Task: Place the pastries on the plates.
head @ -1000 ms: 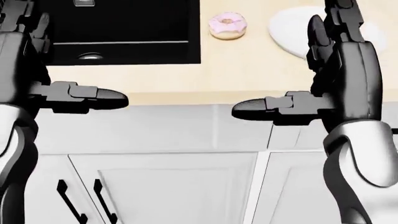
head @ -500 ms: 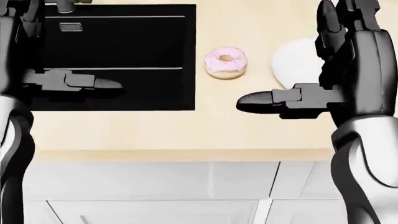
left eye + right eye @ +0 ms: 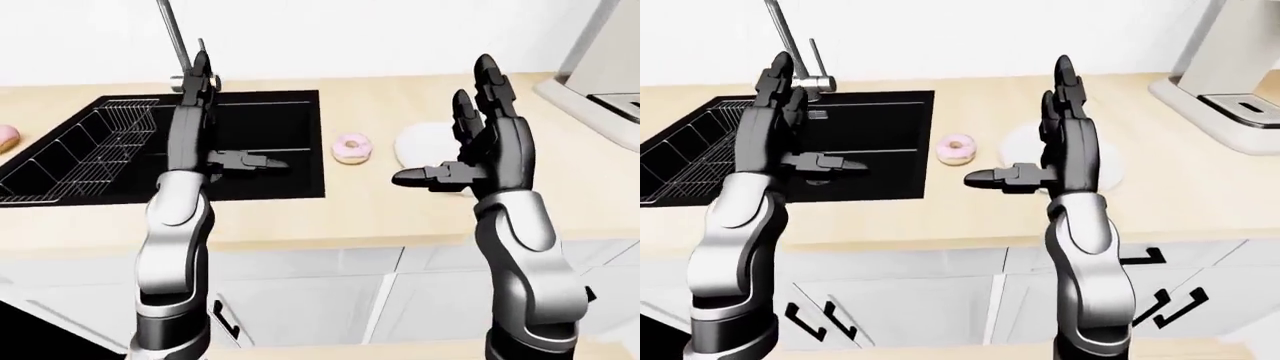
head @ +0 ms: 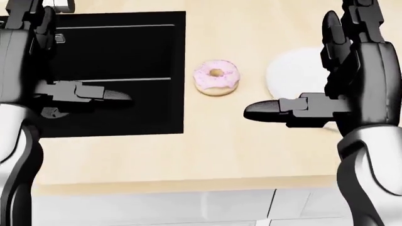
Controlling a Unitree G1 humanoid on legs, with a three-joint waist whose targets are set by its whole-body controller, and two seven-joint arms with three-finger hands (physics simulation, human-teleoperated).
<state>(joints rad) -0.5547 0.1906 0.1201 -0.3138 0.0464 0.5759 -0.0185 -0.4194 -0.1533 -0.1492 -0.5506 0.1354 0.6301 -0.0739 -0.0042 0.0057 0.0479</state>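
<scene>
Doughnut lies on the counter left of the nearer right hand, fingers spread, empty.

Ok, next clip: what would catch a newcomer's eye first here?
Probably the two dark hands raised with fingers spread, the left hand over the black sink and the right hand above the white plate, neither holding anything. Next, the pink-frosted donut lying alone on the pale wooden counter, between sink and plate. A second pink pastry peeks in at the left-eye view's left edge.
</scene>
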